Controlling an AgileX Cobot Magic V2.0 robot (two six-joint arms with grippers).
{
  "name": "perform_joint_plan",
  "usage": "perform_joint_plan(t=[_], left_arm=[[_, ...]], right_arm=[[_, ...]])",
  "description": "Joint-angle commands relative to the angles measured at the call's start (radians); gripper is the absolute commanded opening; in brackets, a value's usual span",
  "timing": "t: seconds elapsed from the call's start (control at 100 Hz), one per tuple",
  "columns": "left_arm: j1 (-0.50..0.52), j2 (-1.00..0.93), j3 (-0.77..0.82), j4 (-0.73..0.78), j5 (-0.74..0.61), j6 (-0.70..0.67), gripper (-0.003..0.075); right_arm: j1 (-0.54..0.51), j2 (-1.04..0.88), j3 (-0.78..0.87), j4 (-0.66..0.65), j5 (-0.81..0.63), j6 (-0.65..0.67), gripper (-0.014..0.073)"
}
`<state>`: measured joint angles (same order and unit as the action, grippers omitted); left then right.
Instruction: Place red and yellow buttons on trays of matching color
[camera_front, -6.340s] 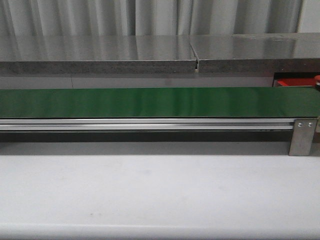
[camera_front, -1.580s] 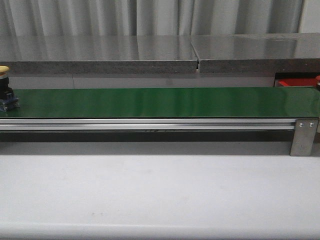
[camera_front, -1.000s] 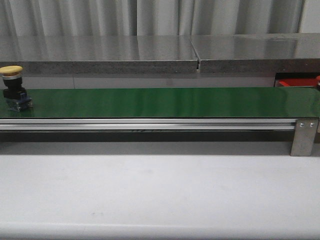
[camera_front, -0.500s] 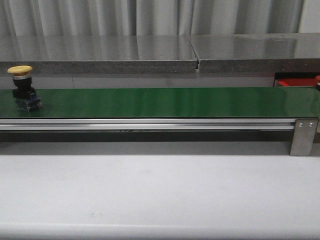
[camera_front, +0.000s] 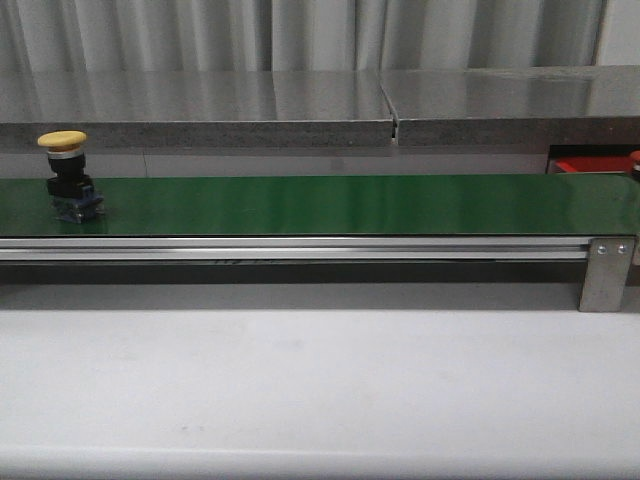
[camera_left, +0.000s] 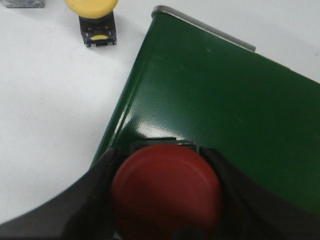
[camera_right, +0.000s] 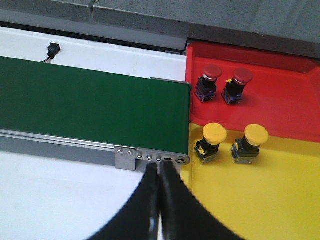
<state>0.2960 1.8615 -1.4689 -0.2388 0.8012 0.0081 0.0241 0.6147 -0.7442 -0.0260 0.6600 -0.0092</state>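
- A pale table (camera_front: 320, 390) fronts a long green belt (camera_front: 330, 205), a grey steel shelf (camera_front: 200, 105) and curtains behind it, seen from the front.
- A yellow-capped button (camera_front: 68, 188) stands upright on the belt near its left end; about twenty seconds back the belt was bare, and over the last second and a half the button has ridden in from the left edge toward the belt's right end.
- At that right end, the right wrist view shows the red tray (camera_right: 280, 85) holding two red buttons (camera_right: 222, 85) and, just beside it, the yellow tray (camera_right: 260, 200) holding two yellow buttons (camera_right: 227, 142); both trays abut the belt.
- The right gripper (camera_right: 160, 172) hangs over the belt's right-end rail with its fingers pressed together and nothing between them.
- The left gripper (camera_left: 165, 197) is clamped on a red button (camera_left: 166, 192) above the belt's left end; another yellow button (camera_left: 96, 20) stands on the table beside that end.
- Judgement: four buttons are sorted, and the incoming yellow one is next for the right arm, which must spread its fingers before it arrives.
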Motion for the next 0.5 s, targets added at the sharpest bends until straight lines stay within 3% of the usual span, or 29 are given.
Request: perform_joint_plan(t=[0.0,0.07,0.13,0.49], left_arm=[[-0.006,-0.051,-0.025,-0.021,-0.033,0.007,0.0392],[-0.006,-0.051,-0.025,-0.021,-0.028,0.007,0.0514],[-0.006,-0.051,-0.025,-0.027,-0.026,0.007,0.0562],[-0.048,-0.152,-0.047,-0.068,-0.028,0.093,0.0564]], right_arm=[[0.003,-0.003,-0.026,-0.014,-0.070,-0.001,-0.0118],[0.003,-0.003,-0.026,-0.014,-0.070,-0.001,-0.0118],[0.003,-0.003,-0.026,-0.014,-0.070,-0.001,-0.0118],[0.003,-0.003,-0.026,-0.014,-0.070,-0.001,-0.0118]])
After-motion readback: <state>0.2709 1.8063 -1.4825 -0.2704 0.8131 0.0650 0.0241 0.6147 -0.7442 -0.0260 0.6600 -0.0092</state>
